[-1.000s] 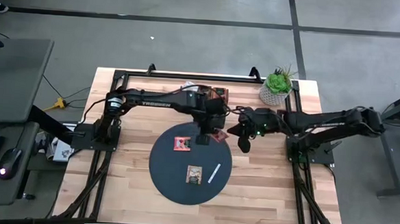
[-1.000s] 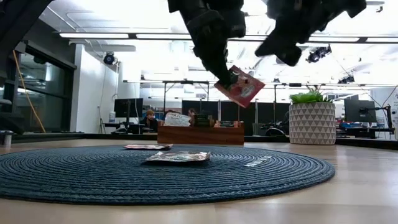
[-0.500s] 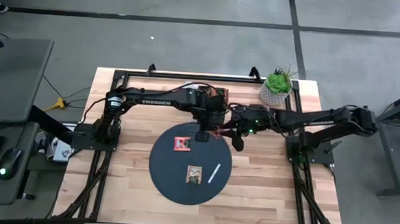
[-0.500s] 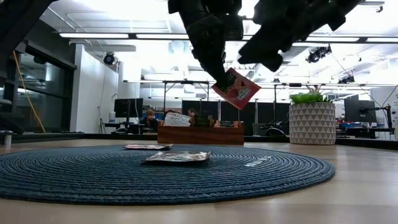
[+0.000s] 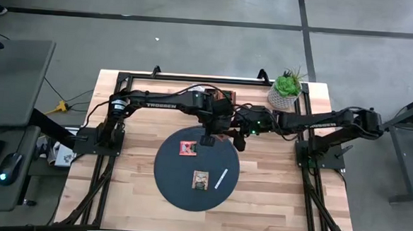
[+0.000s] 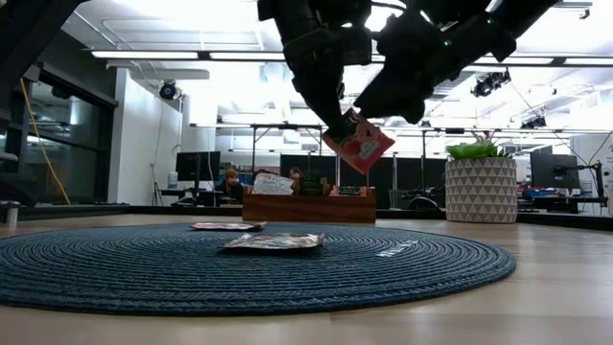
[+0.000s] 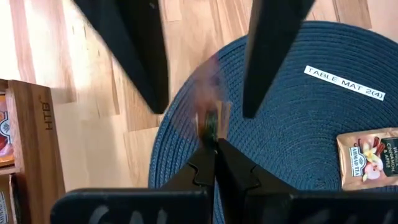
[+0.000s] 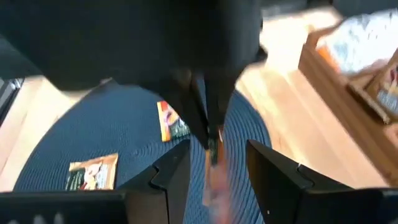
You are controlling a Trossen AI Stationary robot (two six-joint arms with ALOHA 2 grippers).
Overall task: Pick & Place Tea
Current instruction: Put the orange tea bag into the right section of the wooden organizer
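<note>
A red tea sachet hangs above the far edge of the dark round mat, with my left gripper shut on it. My right gripper is open. It reaches in from the table's right, with one finger on each side of the hanging sachet, touching nothing that I can see. Two more sachets lie flat on the mat, a red one and a brown-green one. My left gripper pinches the red sachet's upper edge between its two fingertips. The fingers come from above, slanting down. The sachet hangs tilted below them, clear of the mat, and shows edge-on in the left wrist view.
A wooden box holding more sachets stands just beyond the mat's far edge. A potted plant sits at the far right. A thin white label strip lies on the mat's right part.
My right gripper has moved toward the table's left and a little down, closing in on the hanging sachet until its fingers stand on either side of it. My left gripper has kept its hold on the sachet in place.
</note>
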